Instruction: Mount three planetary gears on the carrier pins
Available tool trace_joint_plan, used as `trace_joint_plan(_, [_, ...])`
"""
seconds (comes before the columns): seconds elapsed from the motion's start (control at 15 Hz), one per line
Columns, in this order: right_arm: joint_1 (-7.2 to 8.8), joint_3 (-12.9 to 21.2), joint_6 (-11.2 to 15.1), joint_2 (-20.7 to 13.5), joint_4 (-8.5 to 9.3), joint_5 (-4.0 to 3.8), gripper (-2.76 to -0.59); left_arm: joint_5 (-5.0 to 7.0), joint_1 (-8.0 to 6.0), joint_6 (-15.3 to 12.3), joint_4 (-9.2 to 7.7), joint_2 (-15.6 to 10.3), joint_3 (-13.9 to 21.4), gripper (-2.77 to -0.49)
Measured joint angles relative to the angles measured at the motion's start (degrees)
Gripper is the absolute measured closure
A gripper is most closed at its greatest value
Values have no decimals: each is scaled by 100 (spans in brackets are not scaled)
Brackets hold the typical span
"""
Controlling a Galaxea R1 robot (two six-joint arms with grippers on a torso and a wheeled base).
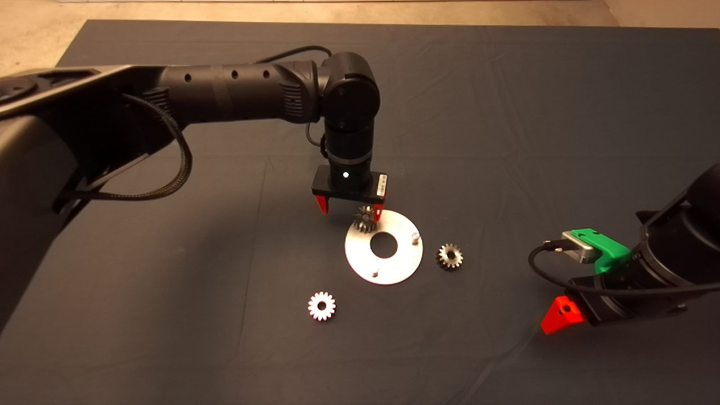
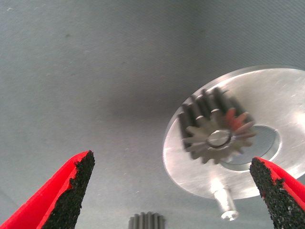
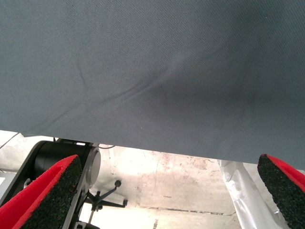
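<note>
The silver-white disc [image 1: 360, 250] lies mid-mat with its carrier pins upright near the rim. One planetary gear [image 1: 364, 219] sits on the far-left pin, whose tip shows in the gear's centre hole [image 2: 218, 138]. My left gripper [image 1: 350, 211] hangs over that gear, open, its fingers [image 2: 71, 191] wide apart and touching nothing. Two pins [image 1: 415, 237] [image 1: 374, 274] stand bare. A second gear [image 1: 449, 256] lies flat on the mat right of the disc, and a third [image 1: 322, 306] lies in front of it to the left. My right gripper [image 1: 562, 316] waits, open, at the lower right.
The dark mat [image 1: 506, 112] spreads around the disc with slight wrinkles. The left arm reaches in from the left edge, trailing a looped cable [image 1: 169, 169]. In the right wrist view the mat's edge, the floor and a stand's base [image 3: 102, 200] show beyond it.
</note>
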Motion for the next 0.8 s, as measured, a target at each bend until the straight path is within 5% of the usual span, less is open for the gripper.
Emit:
trace_joint_plan(0.27, [0, 0, 0, 0, 2, 0, -276, 2, -2, -197, 2, -409, 357, -233])
trace_joint_plan(0.53, [0, 0, 0, 2, 1, 2, -276, 4, -2, -794, 2, -917, 1375, -233])
trace_joint_plan(0.8, [0, 0, 0, 7, 1, 2, -276, 9, -2, -1457, 260, -1113, 2113, -233])
